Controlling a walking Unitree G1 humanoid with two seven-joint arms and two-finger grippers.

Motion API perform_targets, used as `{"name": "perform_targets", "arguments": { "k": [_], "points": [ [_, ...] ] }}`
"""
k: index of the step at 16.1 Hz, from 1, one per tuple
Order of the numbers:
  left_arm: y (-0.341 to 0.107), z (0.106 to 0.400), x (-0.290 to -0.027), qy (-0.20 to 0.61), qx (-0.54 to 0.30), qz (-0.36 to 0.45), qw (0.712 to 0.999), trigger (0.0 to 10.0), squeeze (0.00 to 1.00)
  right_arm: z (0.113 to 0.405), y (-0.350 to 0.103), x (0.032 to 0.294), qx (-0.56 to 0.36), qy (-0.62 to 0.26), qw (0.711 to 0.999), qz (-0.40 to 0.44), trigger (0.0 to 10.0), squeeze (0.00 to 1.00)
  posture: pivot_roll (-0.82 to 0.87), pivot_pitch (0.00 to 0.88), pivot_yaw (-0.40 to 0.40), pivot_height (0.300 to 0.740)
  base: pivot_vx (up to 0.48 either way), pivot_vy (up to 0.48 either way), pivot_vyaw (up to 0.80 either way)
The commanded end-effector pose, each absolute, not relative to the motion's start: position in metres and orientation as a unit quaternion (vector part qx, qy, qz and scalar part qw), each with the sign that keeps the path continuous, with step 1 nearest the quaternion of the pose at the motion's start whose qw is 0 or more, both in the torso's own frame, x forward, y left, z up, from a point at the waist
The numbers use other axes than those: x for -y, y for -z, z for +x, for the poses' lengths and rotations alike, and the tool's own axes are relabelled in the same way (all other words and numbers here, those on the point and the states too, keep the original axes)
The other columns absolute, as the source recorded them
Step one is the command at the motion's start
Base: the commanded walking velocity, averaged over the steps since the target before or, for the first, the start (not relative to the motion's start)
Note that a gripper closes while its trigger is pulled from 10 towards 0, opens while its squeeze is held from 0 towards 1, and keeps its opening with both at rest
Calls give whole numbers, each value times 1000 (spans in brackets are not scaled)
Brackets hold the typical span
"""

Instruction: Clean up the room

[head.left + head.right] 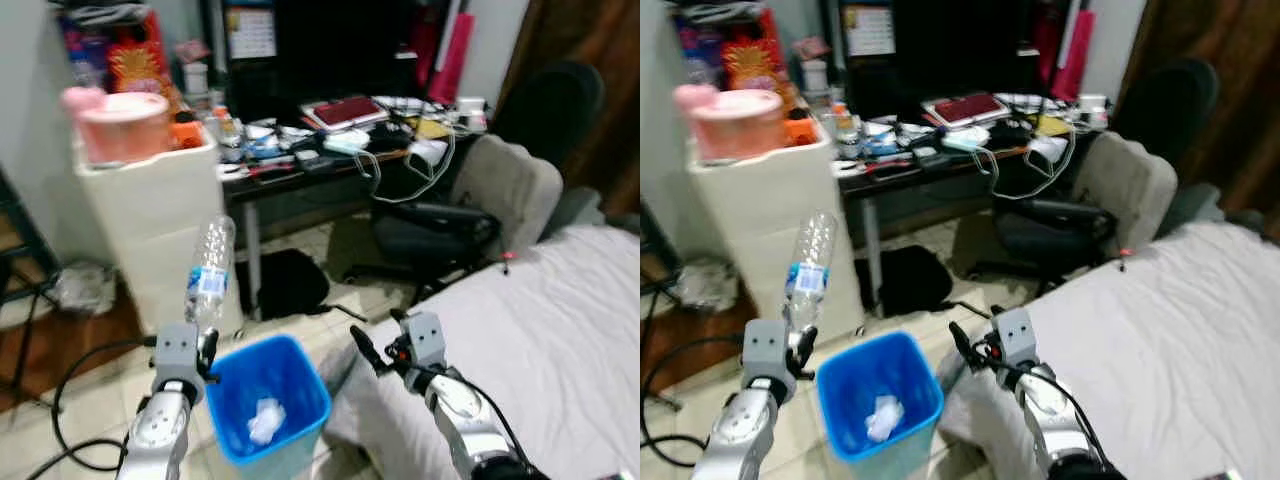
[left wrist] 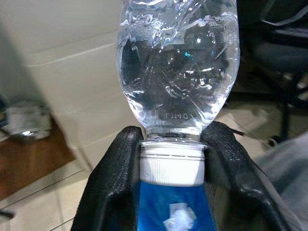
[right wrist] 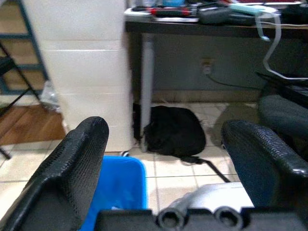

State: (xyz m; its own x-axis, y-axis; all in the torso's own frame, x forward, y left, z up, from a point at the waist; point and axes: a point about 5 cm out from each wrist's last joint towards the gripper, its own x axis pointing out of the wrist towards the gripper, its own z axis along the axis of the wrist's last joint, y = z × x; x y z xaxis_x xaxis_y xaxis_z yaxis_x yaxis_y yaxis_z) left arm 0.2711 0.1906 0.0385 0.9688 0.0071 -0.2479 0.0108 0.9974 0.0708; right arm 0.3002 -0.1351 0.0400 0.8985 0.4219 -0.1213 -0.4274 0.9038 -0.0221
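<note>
A clear crumpled plastic bottle [image 1: 210,268] with a blue label stands neck-down in my left gripper [image 1: 207,347], which is shut on its white cap [image 2: 171,164]. It hangs just above the left rim of a blue bin [image 1: 312,372] on the tiled floor. A crumpled white paper [image 1: 265,420] lies inside the bin. My right gripper [image 1: 376,343] hovers to the right of the bin, by the bed's corner. It is open, with its fingers [image 3: 77,159] wide apart and nothing between them.
A white cabinet [image 1: 160,215] with a pink tub stands behind the bin. A cluttered desk [image 1: 330,140], an office chair [image 1: 470,215] and a black bag [image 1: 285,282] lie beyond. The bed [image 1: 540,340] is on the right. A black cable [image 1: 70,400] loops on the floor at left.
</note>
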Motion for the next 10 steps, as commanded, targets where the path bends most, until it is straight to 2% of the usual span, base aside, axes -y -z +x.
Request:
{"name": "perform_targets", "arguments": {
  "k": [1,4,7,10],
  "points": [
    [-42,280,-172,40,-114,30,992,10000,0,300,-40,146,-58,-205,977,-29,10000,0,121,1,-34,740,461,0,0],
    [-21,285,-176,28,-178,10,984,10000,0,299,-39,143,-63,-214,974,-31,10000,0,118,1,-37,740,421,0,0],
    [1,288,-176,25,-268,-21,963,10000,0,300,-39,141,-64,-221,973,-34,10000,0,107,0,-42,740,0,0,0],
    [17,283,-167,34,-336,-90,937,10000,0,300,-38,140,-69,-226,971,-37,10000,0,107,0,-42,740,0,0,0]
  ]
}}
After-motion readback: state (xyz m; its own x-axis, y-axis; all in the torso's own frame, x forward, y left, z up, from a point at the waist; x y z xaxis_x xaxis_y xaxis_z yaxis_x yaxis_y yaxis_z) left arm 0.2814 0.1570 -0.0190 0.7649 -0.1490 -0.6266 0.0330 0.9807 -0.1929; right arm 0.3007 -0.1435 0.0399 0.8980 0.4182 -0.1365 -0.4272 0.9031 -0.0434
